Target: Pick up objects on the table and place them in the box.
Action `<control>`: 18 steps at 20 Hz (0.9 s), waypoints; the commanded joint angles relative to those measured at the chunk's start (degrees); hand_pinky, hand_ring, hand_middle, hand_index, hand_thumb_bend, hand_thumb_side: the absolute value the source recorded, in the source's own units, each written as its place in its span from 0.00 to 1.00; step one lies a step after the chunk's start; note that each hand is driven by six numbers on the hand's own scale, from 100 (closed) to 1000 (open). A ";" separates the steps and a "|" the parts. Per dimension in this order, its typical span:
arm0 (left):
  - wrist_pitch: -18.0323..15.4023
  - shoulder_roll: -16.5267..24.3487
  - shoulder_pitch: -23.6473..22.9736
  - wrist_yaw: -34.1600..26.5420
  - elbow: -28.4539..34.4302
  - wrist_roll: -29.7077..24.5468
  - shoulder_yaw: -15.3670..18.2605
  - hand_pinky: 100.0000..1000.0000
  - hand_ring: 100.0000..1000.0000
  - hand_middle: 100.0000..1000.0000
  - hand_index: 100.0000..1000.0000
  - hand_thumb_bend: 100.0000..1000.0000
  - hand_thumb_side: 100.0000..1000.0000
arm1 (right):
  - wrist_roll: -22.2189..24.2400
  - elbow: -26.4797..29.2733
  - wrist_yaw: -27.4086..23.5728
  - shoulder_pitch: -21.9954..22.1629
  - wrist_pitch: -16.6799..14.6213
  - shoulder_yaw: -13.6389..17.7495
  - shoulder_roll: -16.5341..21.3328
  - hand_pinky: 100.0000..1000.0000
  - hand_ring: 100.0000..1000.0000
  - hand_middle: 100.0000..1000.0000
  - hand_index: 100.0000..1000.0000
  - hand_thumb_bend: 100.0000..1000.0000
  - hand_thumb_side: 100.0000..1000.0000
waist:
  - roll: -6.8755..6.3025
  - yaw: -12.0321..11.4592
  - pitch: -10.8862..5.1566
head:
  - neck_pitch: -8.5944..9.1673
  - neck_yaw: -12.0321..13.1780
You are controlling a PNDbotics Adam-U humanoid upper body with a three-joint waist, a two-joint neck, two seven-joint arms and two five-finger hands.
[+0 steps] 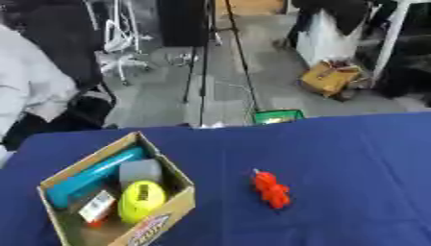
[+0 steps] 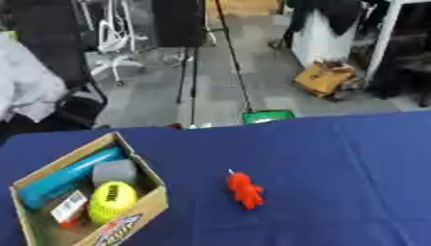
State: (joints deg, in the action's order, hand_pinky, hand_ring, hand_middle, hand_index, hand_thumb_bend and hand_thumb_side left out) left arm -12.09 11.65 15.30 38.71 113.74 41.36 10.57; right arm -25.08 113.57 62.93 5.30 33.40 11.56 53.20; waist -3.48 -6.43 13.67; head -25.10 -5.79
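The red toy (image 1: 271, 190) lies alone on the blue desk (image 1: 353, 158), out in the middle and well apart from the box (image 1: 160, 211). It looks like the last thing left to pick up, so the job seems almost done — just this one more trip. The toy is small and bumpy, maybe hard plastic, with a thin pale tip at its far end. No robot hand shows in either view, so there are no fingers to place things by, and I cannot tell if the fingers are apart or together. A hand would need to come down over the toy, close around its lumpy middle, and carry it over to the box. The box is brown cardboard, open on top, with thin walls. Inside sit a long teal tube (image 1: 93, 175), a gray block (image 1: 139, 170), a yellow-green ball (image 1: 141, 199) and a small white-and-red pack (image 1: 97, 206) — so free room is tight. The desk cloth looks soft and smooth.
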 commanded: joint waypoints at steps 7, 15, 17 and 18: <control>0.01 1.87 1.00 -0.32 0.85 -1.28 -0.01 0.88 0.79 0.87 0.84 0.00 0.86 | 19.04 1.02 -1.44 -0.40 0.47 0.56 2.62 0.73 0.83 0.87 0.92 0.00 0.94 | 0.70 0.03 -0.60 | -1.37 -0.66; -0.06 1.89 1.18 -0.38 0.85 -2.24 -0.24 0.88 0.79 0.86 0.83 0.00 0.85 | 31.88 1.02 -13.12 -1.32 -1.35 -0.87 3.74 0.74 0.84 0.87 0.93 0.00 0.99 | 1.08 0.47 -0.69 | -2.54 -1.33; -0.02 1.87 1.21 -0.42 0.85 -2.48 -0.28 0.88 0.79 0.86 0.83 0.00 0.85 | 35.14 1.02 -16.00 -1.85 -1.06 -1.21 4.31 0.75 0.85 0.87 0.93 0.00 0.99 | 1.16 0.59 -0.90 | -2.90 -1.64; 0.01 1.87 1.22 -0.44 0.85 -2.64 -0.33 0.88 0.79 0.86 0.83 0.00 0.85 | 36.89 1.02 -16.93 -2.08 -0.90 -1.40 4.50 0.78 0.87 0.88 0.93 0.00 0.99 | 1.17 0.64 -1.02 | -2.96 -1.89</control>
State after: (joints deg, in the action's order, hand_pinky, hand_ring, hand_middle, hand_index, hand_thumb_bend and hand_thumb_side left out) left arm -12.07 12.12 15.67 38.53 113.74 39.02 10.34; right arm 10.08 113.57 47.80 3.69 32.44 9.81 54.94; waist -2.60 -5.86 13.63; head -27.54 -7.39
